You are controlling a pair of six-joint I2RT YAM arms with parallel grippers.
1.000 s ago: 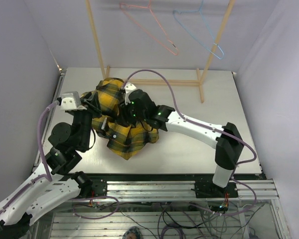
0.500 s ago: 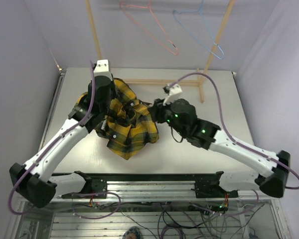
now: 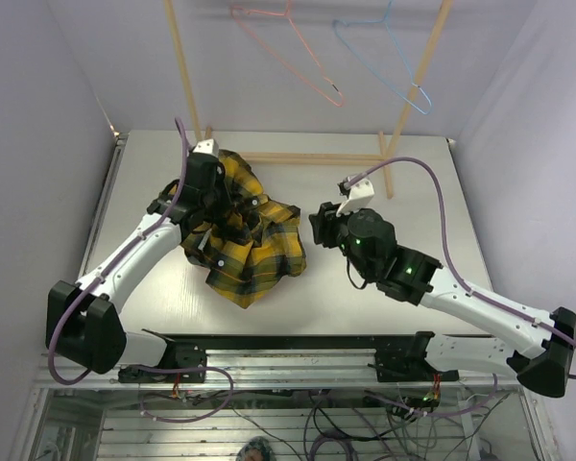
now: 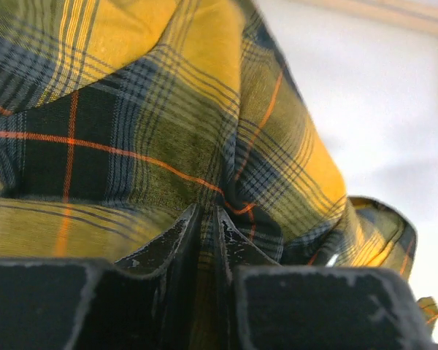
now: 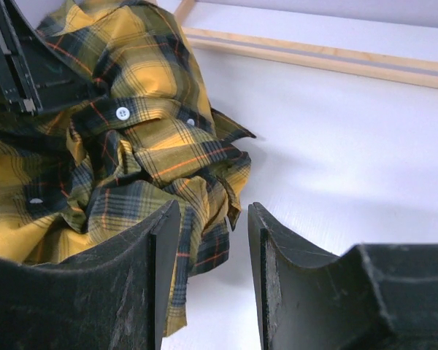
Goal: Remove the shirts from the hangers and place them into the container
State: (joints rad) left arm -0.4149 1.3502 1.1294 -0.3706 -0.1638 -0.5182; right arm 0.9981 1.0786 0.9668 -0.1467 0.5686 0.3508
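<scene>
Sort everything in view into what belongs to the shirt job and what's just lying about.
Job: yellow plaid shirt, pink hanger, blue hanger.
Lying about: wooden rack.

White arms [image 3: 139, 252], black joints [image 3: 82, 322], lilac cables [image 3: 441, 205], black claws [image 5: 212, 211].

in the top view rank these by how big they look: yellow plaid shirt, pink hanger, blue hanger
1. yellow plaid shirt
2. pink hanger and blue hanger: these look alike, and both hang nearer the camera, so no ranking between them
</scene>
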